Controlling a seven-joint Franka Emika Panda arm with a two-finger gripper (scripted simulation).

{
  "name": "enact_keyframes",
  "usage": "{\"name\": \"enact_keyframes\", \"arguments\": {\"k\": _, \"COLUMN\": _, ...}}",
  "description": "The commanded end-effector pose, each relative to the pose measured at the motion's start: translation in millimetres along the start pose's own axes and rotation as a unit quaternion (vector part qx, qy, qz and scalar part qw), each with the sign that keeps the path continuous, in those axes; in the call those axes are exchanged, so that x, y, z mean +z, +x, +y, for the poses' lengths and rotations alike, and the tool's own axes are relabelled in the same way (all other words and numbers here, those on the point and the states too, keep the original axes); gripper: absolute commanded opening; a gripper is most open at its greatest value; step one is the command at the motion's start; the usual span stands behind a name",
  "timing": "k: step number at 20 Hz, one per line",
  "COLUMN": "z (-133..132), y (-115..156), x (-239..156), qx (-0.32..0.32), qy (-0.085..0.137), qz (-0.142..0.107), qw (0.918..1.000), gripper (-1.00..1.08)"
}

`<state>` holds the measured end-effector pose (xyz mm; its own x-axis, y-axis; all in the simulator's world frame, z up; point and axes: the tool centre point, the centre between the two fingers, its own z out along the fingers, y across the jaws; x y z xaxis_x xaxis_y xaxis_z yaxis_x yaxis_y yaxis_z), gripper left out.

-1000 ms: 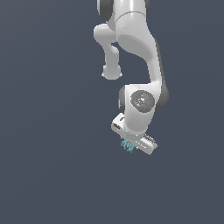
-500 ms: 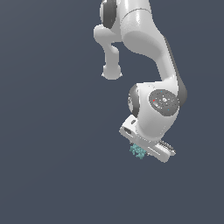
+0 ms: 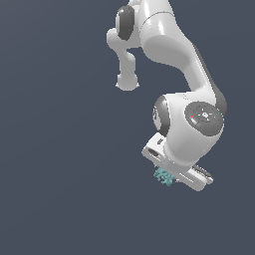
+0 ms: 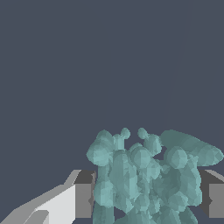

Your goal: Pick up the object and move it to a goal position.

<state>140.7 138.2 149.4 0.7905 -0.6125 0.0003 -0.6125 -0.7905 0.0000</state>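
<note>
The lump (image 4: 144,179), pinched by the gripper (image 4: 146,199), has been carried rightward in the exterior view; no counter edges are visible.

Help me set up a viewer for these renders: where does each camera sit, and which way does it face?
Exterior view: off the arm, exact spot unknown, facing the white arm, whose gripper holds the teal object.
Wrist view: on the wrist, looking along the fingers; the object sits between them.
Shared: gripper, object, plain dark backdrop.
</note>
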Motion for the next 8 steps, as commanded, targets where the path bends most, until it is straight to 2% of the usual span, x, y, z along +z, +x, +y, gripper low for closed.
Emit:
{"name": "enact_keyframes", "arguments": {"k": 1, "z": -3.5, "y": 1.2, "x": -2.5, "qx": 0.000, "qy": 0.000, "qz": 0.000, "qw": 1.0000, "gripper": -1.00}}
{"name": "enact_keyframes", "arguments": {"k": 8, "z": -7.2, "y": 2.3, "x": -4.7, "qx": 0.000, "qy": 0.000, "qz": 0.000, "qw": 1.0000, "gripper": -1.00}}
